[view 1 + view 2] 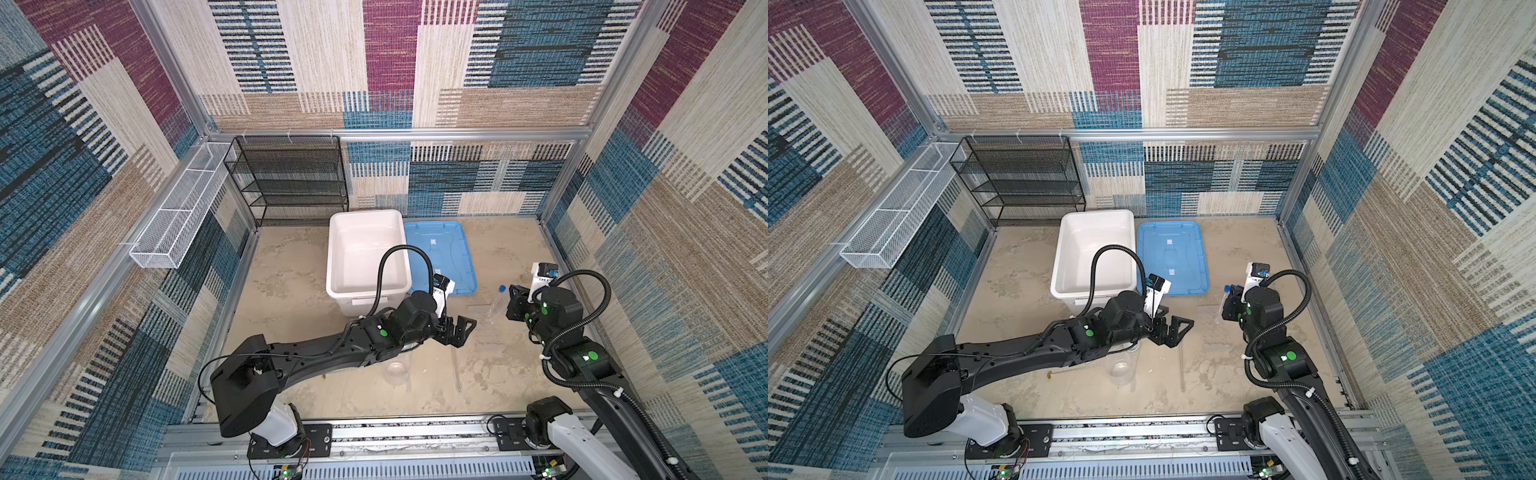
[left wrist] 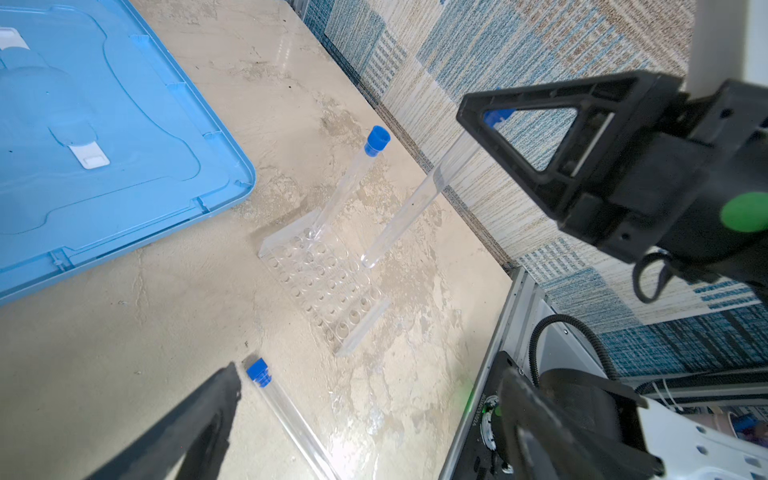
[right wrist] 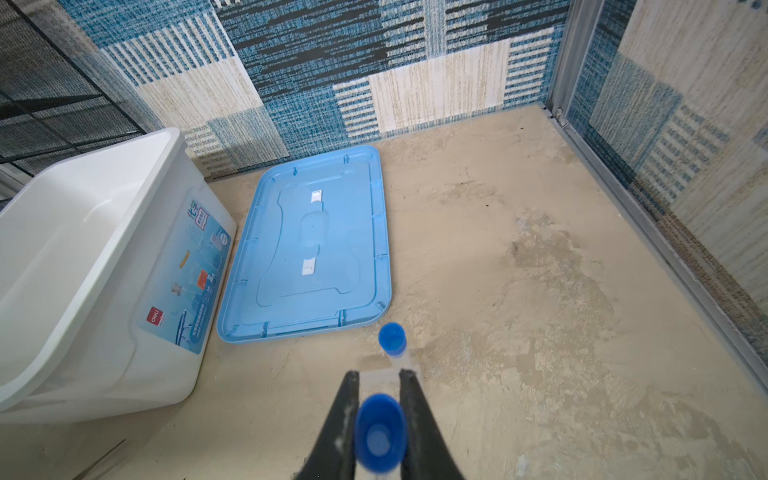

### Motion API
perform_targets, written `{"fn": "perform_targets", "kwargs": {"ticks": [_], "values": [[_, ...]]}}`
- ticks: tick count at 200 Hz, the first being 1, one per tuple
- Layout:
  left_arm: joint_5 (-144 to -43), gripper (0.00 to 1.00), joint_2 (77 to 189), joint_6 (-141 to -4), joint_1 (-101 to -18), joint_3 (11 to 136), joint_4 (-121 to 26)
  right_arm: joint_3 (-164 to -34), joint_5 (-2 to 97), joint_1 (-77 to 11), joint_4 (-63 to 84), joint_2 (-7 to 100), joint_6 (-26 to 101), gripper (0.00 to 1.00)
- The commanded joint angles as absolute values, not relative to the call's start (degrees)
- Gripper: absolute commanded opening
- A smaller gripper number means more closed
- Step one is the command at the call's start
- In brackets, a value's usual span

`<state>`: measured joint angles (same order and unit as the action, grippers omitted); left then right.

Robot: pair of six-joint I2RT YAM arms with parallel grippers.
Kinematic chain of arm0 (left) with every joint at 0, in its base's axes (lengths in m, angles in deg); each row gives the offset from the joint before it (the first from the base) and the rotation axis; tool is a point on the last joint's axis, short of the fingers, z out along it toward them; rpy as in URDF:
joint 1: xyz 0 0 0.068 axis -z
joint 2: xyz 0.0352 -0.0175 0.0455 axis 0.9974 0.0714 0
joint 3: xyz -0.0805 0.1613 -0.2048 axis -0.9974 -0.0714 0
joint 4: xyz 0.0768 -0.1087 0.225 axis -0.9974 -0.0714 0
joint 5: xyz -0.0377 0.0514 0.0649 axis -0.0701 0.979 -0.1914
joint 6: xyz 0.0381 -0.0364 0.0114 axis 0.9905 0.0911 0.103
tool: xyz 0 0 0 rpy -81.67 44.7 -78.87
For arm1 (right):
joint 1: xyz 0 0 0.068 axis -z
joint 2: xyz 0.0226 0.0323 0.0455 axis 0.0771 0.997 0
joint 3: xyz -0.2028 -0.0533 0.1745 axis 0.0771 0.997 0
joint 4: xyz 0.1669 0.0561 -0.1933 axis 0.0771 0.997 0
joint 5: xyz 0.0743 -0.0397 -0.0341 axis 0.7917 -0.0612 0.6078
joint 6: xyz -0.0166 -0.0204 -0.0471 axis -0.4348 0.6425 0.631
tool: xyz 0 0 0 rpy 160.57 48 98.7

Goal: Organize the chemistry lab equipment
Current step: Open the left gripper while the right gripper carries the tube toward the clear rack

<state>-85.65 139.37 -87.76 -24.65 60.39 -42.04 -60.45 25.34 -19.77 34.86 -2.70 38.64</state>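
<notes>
My right gripper (image 3: 376, 374) is shut on a clear blue-capped test tube (image 2: 409, 199), held upright just above the clear tube rack (image 2: 320, 282). A second capped tube (image 2: 349, 187) leans in a far hole of the rack; in both top views its blue cap (image 1: 502, 288) sits close beside the right gripper (image 1: 515, 301). My left gripper (image 2: 372, 374) hangs open over the table left of the rack. A third tube (image 2: 291, 411) lies flat by one of its fingers (image 2: 199, 415). The clear beaker (image 1: 395, 372) stands near the left forearm. A thin metal rod (image 1: 1075, 370) lies beside it.
The open white bin (image 1: 332, 249) stands at the back middle, with its blue lid (image 1: 444, 253) flat on the table to its right. A black mesh shelf (image 1: 291, 178) is in the back left corner. A white wire basket (image 1: 178, 220) hangs on the left wall.
</notes>
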Motion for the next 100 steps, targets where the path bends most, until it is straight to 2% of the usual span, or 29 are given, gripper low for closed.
{"fn": "perform_targets", "kwargs": {"ticks": [1, 29, 100], "values": [[-88.4, 0.99, 140.0, -88.5, -24.6, 61.2, -41.8, -59.9, 22.2, -19.7, 31.7, -2.0, 37.8, 0.17], [-93.3, 0.99, 141.2, -87.9, -24.6, 61.9, -40.8, -57.9, 18.9, -19.7, 28.5, -2.7, 37.1, 0.18], [-95.1, 0.99, 142.2, -89.1, -24.6, 60.8, -38.2, -54.7, 15.4, -19.8, 24.9, -0.3, 36.6, 0.17]]}}
